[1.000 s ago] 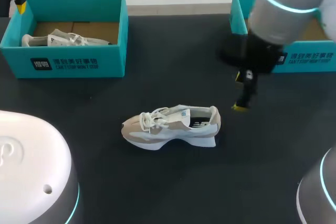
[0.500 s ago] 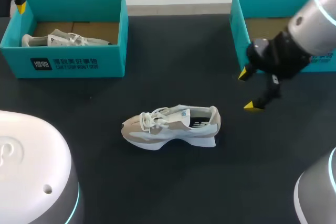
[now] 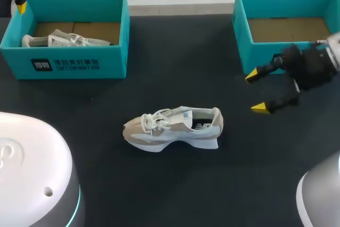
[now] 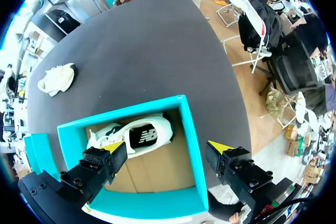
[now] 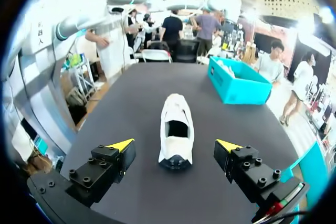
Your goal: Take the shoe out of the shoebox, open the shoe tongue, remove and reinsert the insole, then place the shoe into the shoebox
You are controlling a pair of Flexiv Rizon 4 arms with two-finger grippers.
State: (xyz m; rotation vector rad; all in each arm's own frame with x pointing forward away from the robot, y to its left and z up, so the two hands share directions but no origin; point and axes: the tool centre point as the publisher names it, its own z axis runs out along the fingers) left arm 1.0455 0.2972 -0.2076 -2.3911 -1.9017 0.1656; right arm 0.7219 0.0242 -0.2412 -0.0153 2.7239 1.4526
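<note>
A white and beige shoe (image 3: 172, 128) lies on its sole in the middle of the black table, toe to the left and heel to the right. My right gripper (image 3: 258, 91) hangs open to the right of the heel, fingers pointing at it, with nothing between them. In the right wrist view the shoe (image 5: 176, 129) lies ahead of the open right gripper (image 5: 175, 145), heel nearest. My left gripper (image 4: 167, 146) is open above the left shoebox (image 4: 190, 145), which holds a second white shoe (image 4: 131, 137). An empty teal shoebox (image 3: 241, 30) stands at the back right.
The left teal shoebox (image 3: 74, 65) with its shoe (image 3: 64, 40) stands at the back left. The left arm's white base (image 3: 32, 174) fills the near left corner and the right arm's base (image 3: 321, 195) the near right corner.
My right arm has swung back to the right and come down a little. Its gripper has turned so both yellow tips point left toward the shoe. The shoe has not moved.
</note>
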